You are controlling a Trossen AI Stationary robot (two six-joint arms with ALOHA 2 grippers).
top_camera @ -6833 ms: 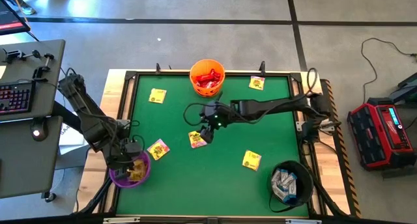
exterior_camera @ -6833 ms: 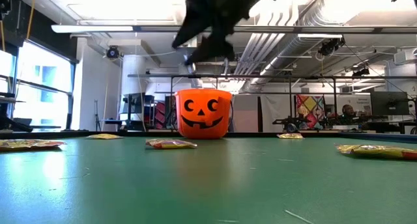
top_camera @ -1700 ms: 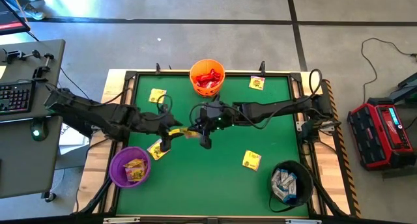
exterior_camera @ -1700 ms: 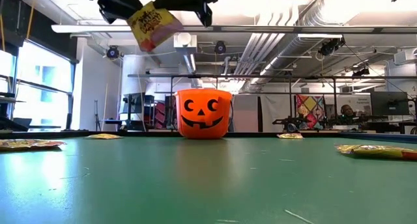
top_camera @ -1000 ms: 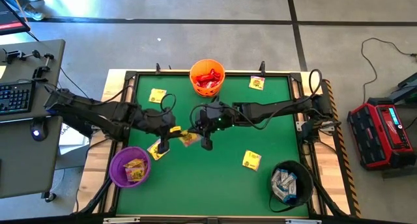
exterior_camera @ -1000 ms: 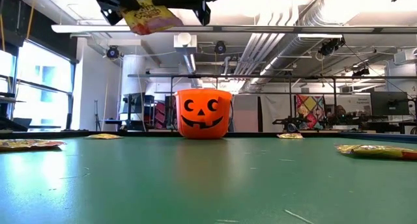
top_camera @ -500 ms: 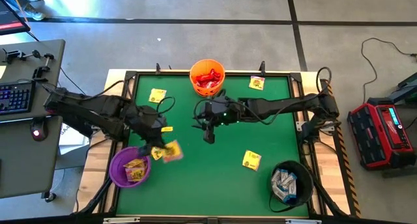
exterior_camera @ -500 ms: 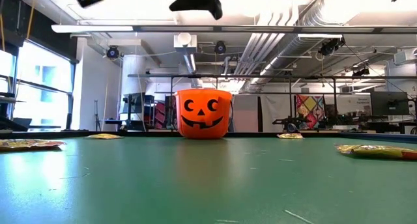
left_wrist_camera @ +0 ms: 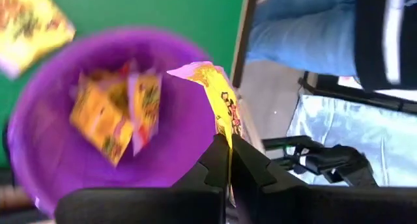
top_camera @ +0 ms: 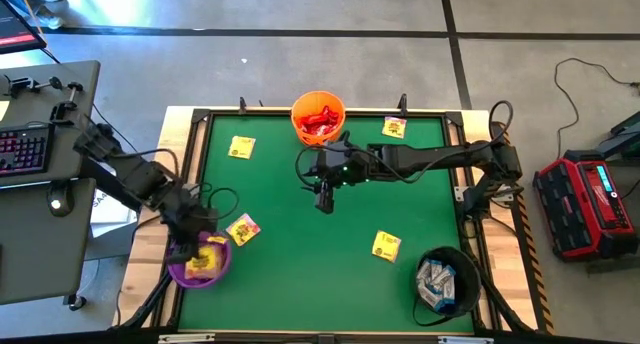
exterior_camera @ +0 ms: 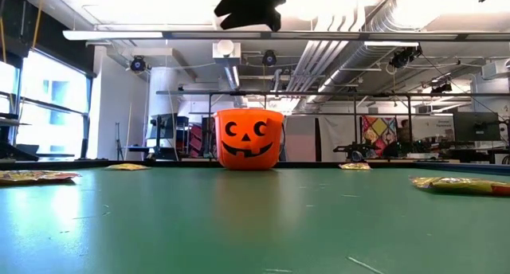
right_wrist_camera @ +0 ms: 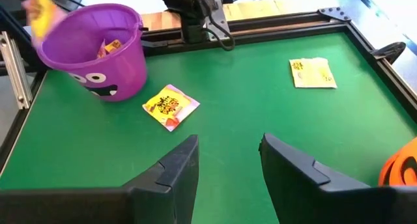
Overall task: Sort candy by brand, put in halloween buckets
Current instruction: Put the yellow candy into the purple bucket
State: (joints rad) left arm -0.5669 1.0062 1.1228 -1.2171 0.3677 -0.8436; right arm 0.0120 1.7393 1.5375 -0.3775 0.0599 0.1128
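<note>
**Green table: three buckets and four loose packets**

The table (top_camera: 300, 274) has a green top inside a dark frame with pale wood edging. An orange bucket (top_camera: 318, 118) with a black pumpkin face stands at the middle of the far edge. A purple bucket (top_camera: 199, 262) sits at the near left corner and a black bucket (top_camera: 446, 280) at the near right corner. Four yellow candy packets lie flat on the green: one (top_camera: 241, 147) near the far left corner, one (top_camera: 394, 128) near the far right corner, one (top_camera: 243, 229) just beside the purple bucket, and one (top_camera: 386, 246) toward the near right, near the black bucket.
</note>
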